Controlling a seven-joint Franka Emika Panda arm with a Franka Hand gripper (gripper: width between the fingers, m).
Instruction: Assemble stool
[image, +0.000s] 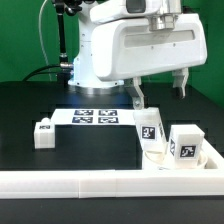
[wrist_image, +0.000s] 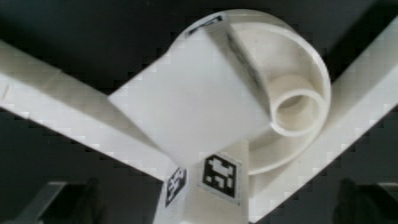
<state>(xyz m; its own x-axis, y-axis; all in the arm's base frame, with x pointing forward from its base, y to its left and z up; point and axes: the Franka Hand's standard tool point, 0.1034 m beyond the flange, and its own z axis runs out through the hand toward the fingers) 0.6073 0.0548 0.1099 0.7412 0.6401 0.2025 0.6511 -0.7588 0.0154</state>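
The stool's round seat (wrist_image: 285, 60) lies in the corner of the white L-shaped rail, low and half hidden in the exterior view (image: 158, 153). A blocky white leg (image: 151, 128) with black-and-white tags stands on it; the wrist view shows that leg (wrist_image: 178, 100) close up, beside a round stub (wrist_image: 299, 110). A second tagged leg (image: 185, 143) stands to its right in the exterior view, and a third leg (image: 42, 133) lies apart at that view's left. My gripper (image: 160, 90) hangs open just above the first leg, holding nothing. In the wrist view the gripper (wrist_image: 217, 205) has its dark fingers either side of the leg.
The L-shaped rail (image: 100, 182) runs along the table's front and turns up at the exterior view's right; its two arms (wrist_image: 45, 95) frame the seat in the wrist view. The marker board (image: 90, 116) lies flat behind, near the arm's base.
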